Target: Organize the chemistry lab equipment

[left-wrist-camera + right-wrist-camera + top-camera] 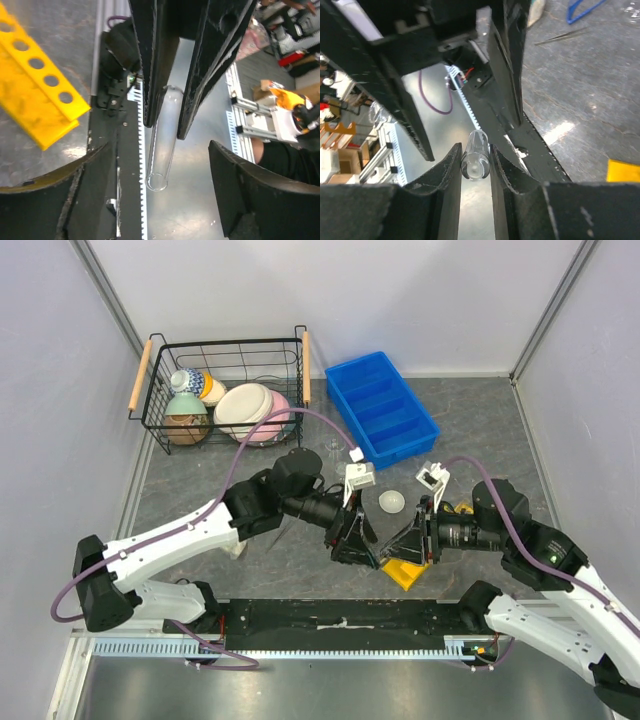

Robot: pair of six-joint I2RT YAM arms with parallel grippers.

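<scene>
Your right claw [476,147] is closed on a test tube [162,150], its two fingers pressing the glass from either side near the open, rimmed end; the tube is clear, thin-walled and empty, with a rounded, sealed bottom at its other end. That sealed end points toward your left claw [157,146], which stands wide open; its fingers flank the tube on both sides and do not touch it, and it has nothing in its grip.

From above, you see the two claws meeting tip to tip above the table [480,430], just in front of the arm bases; the tube itself is too thin to make out there. The yellow rack [405,573] lies on the table just beside the right claw, a row of round holes showing along its face in the left wrist view; the small white domed dish [391,502] sits a little beyond the claws, apart from both.
</scene>
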